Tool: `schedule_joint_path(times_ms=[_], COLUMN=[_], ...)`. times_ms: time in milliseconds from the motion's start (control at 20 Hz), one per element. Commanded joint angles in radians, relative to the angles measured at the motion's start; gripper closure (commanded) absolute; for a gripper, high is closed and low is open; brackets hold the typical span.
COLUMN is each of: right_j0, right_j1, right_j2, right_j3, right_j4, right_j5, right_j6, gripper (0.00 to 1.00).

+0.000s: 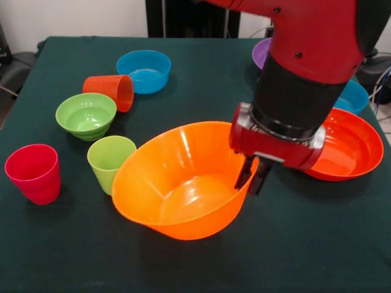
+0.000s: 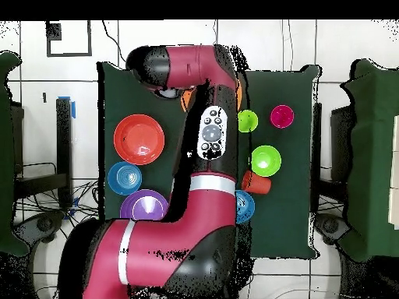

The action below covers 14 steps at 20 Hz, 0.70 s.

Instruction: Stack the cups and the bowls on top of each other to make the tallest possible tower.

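Nothing is stacked yet, so the tower has not been started. The hand (image 1: 253,177) is clamped on the rim of the big orange bowl (image 1: 183,183), with one finger inside and one outside. The bowl looks tipped up on one side, near the front of the table (image 1: 317,244).

All the other pieces sit apart from each other. The red cup (image 1: 33,173) stands alone near one side. The lime green cup (image 1: 110,160) stands just beside the big orange bowl. The small green bowl (image 1: 85,115) is behind it. The orange cup (image 1: 112,91) lies on its side, close to a small blue bowl (image 1: 144,71). On the other side, the wide red-orange bowl (image 1: 345,146) sits just behind the hand. A second blue bowl (image 1: 354,96) and the purple bowl (image 1: 261,54) peek out from behind the arm. I cannot see a big pink bowl anywhere.

So almost all the work is left. I think the big bowl should go down first as the bottom, and then every other piece has to go on top.

The table has a dark green cloth on it. From above, the floor (image 2: 47,93) has pale tiles, and wires lie on it near the table.
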Motion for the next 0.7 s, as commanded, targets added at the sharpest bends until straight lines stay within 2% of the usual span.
schedule_joint_path(times_ms=[50,500,700], right_j0=[-0.03,-0.008,-0.001], right_j1=[0.073,0.073,0.083], right_j2=[0.102,0.105,0.112], right_j3=[-0.1,-0.031,-0.04], right_j4=[-0.058,-0.033,-0.026], right_j5=[0.097,0.046,0.038], right_j6=[-0.287,-0.234,-0.223], gripper=[1.0,1.0,1.0])
